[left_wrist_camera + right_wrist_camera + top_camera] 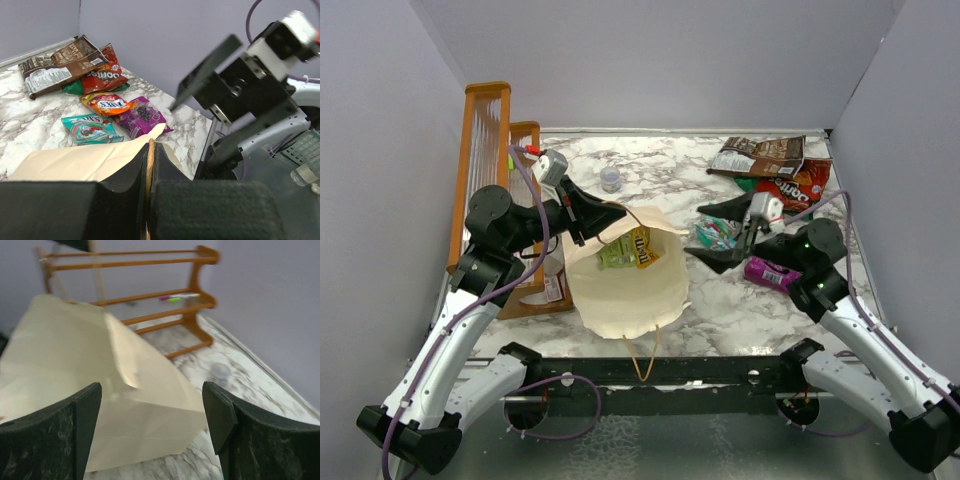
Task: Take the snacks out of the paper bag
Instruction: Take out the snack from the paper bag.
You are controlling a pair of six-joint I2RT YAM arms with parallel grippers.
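The cream paper bag (625, 295) stands open at the table's centre. A yellow-brown candy pack (642, 248) and a green packet (614, 256) show inside its mouth. My left gripper (595, 222) is shut on the bag's tan loop handle (149, 167) at the far rim. My right gripper (720, 233) is open and empty, right of the bag and facing its side (100, 390). A teal-pink packet (705, 232) lies under it and a purple pouch (772, 272) beside it. Brown (760, 155) and orange-red (798, 185) chip bags lie at the back right.
An orange-framed wooden rack (485, 170) stands along the left wall, also seen in the right wrist view (150, 290). A small clear cup (610, 179) sits behind the bag. A small orange packet (107, 104) lies among the snacks. Grey walls enclose the table.
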